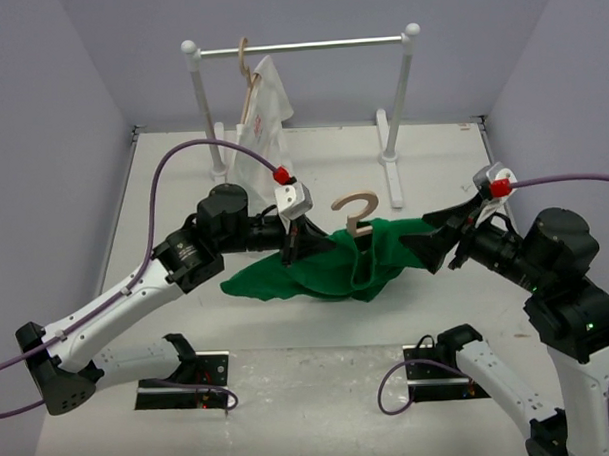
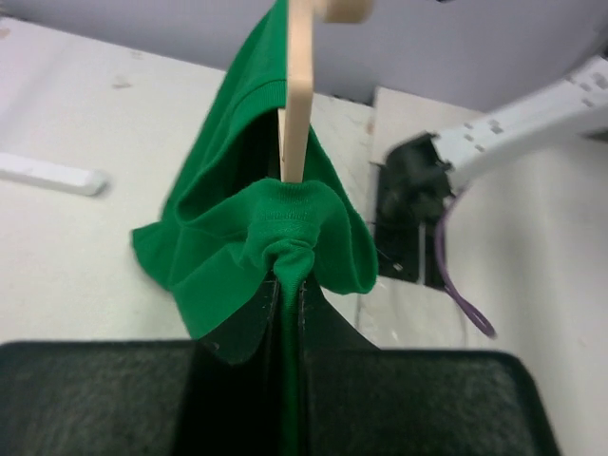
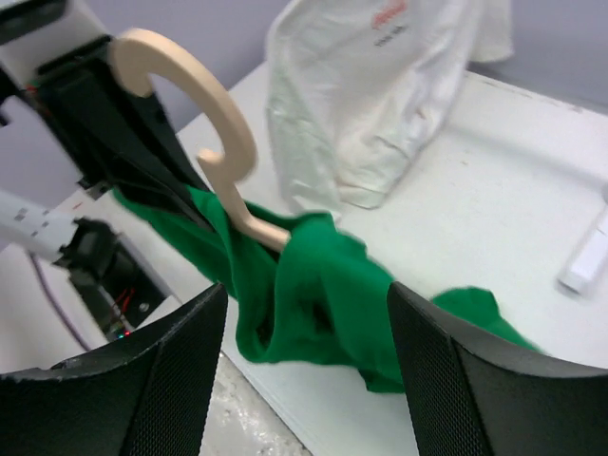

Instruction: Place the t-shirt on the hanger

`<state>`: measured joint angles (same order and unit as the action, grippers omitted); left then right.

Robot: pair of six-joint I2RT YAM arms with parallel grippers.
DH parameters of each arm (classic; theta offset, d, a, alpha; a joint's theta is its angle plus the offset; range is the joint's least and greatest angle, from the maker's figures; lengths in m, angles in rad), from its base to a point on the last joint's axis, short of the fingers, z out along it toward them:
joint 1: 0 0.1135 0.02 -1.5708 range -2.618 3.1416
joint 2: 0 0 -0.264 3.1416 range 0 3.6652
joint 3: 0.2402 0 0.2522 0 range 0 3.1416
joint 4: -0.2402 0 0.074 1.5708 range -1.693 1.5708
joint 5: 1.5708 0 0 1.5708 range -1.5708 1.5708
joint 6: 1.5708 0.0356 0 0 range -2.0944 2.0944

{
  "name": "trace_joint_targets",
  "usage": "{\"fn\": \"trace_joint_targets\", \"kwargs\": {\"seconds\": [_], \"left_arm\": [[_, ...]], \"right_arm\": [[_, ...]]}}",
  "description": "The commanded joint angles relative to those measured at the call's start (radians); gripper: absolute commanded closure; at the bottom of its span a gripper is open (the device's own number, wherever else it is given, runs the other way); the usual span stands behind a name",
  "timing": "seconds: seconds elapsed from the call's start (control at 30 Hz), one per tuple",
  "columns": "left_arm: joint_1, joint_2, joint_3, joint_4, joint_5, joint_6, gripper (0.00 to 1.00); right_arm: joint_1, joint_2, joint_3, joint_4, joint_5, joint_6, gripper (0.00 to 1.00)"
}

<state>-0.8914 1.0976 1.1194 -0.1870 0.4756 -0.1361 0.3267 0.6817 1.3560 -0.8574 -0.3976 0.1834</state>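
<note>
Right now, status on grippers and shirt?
Left gripper shut on t-shirt. Right gripper open at its edge. Hanger hook out of fabric. White garment hangs behind.

The scuffed white counter has a green t-shirt held up above its middle, the left part of which hangs clear of the surface. A white clothes rack stands on two feet at the far side. Black base plates sit along the near edge.
</note>
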Motion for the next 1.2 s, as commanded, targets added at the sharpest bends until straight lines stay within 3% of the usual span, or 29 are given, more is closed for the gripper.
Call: {"fn": "trace_joint_targets", "kwargs": {"seconds": [0.0,0.2,0.37,0.4,0.53,0.67,0.73,0.77,0.8,0.83,0.9,1.03,1.17], "left_arm": [[0.008,0.015,0.025,-0.016,0.392,0.072,1.0],[0.007,0.076,0.038,-0.011,0.566,0.078,1.0],[0.006,0.122,0.059,-0.014,0.597,0.076,1.0],[0.006,0.129,0.065,-0.015,0.601,0.076,1.0],[0.006,0.144,0.095,-0.01,0.6,0.074,1.0],[0.006,0.116,0.113,-0.014,0.485,0.072,0.95],[0.012,0.083,0.11,-0.011,0.409,0.067,0.98],[0.017,0.069,0.107,-0.005,0.365,0.06,0.91],[0.021,0.05,0.104,-0.005,0.317,0.05,0.62],[0.025,0.028,0.101,-0.007,0.273,0.039,0.23],[0.036,-0.01,0.094,-0.025,0.116,0.025,0.01],[0.048,-0.193,0.012,-0.029,-0.296,-0.073,0.0],[0.049,-0.419,-0.163,0.04,-0.622,-0.157,0.09]], "right_arm": [[0.003,0.033,-0.038,0.07,-0.32,-0.12,0.3],[0.003,0.059,-0.038,0.188,-0.587,-0.098,0.32],[0.006,0.074,-0.054,0.275,-0.718,-0.048,0.44],[0.006,0.073,-0.061,0.293,-0.725,-0.026,0.48],[0.006,0.083,-0.088,0.316,-0.732,-0.001,0.96],[0.006,0.075,-0.092,0.31,-0.669,0.008,1.0],[0.006,0.048,-0.092,0.311,-0.576,0.023,1.0],[0.006,0.038,-0.091,0.31,-0.536,0.03,1.0],[0.006,0.029,-0.088,0.31,-0.492,0.035,1.0],[0.006,0.017,-0.085,0.31,-0.446,0.041,1.0],[0.006,-0.001,-0.076,0.311,-0.382,0.051,1.0],[0.006,-0.065,-0.049,0.309,-0.128,0.064,1.0],[0.006,-0.088,0.0,0.284,-0.053,0.049,1.0]]}}
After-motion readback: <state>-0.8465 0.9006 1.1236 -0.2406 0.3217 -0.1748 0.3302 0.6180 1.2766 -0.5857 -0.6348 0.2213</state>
